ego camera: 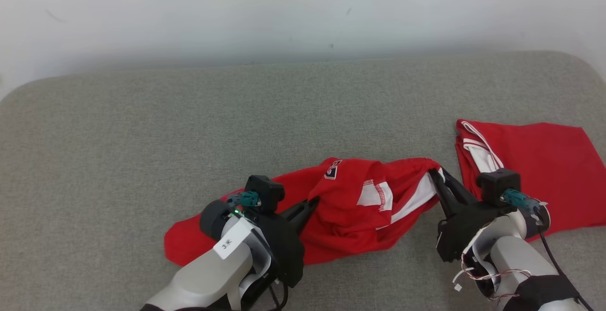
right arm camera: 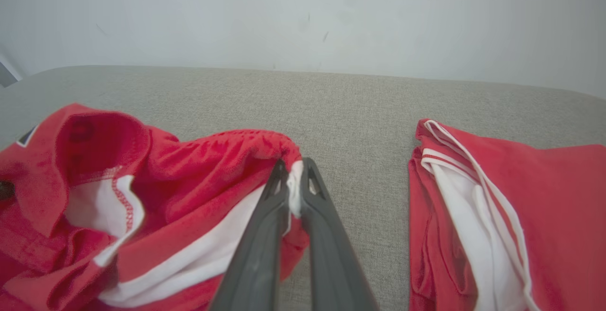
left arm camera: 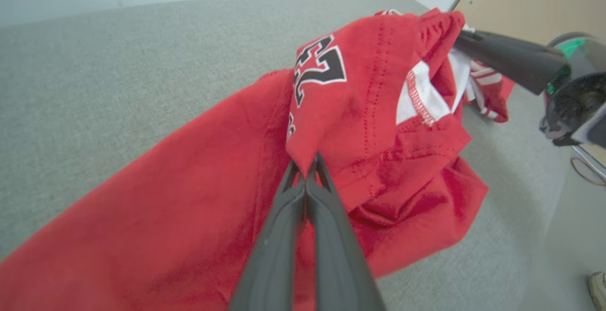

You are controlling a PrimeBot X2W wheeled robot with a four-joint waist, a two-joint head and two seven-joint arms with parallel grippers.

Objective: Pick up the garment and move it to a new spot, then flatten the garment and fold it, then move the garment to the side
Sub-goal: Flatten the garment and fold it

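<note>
Note the surroundings first. The work surface is a grey woven-fabric tabletop with rounded far corners, set against a plain pale wall. At the robot's right, a second red garment with white stripes, folded flat, lies on the tabletop. You will see it just beside the right arm, whose wrist overlaps its near edge in the head view. In the right wrist view this folded red garment sits to the right of the fingers, with a strip of bare grey fabric between the two. Nothing stands between the two arms except the work item itself. The far half of the tabletop carries no objects.

Locate the work item: a crumpled red jersey garment with white panels and a black-and-white number print. It lies near the front edge of the tabletop, from left of centre to right of centre. Its middle is bunched and raised; its left end lies flat on the surface under the left forearm.

Check the left end effector. In the left wrist view, the left end effector has its fingers pressed together on a fold of the red jersey garment, below the number print.

Check the right end effector. In the right wrist view, the right end effector is pinched narrow on the garment's right-hand edge, with white fabric showing between the fingers.
</note>
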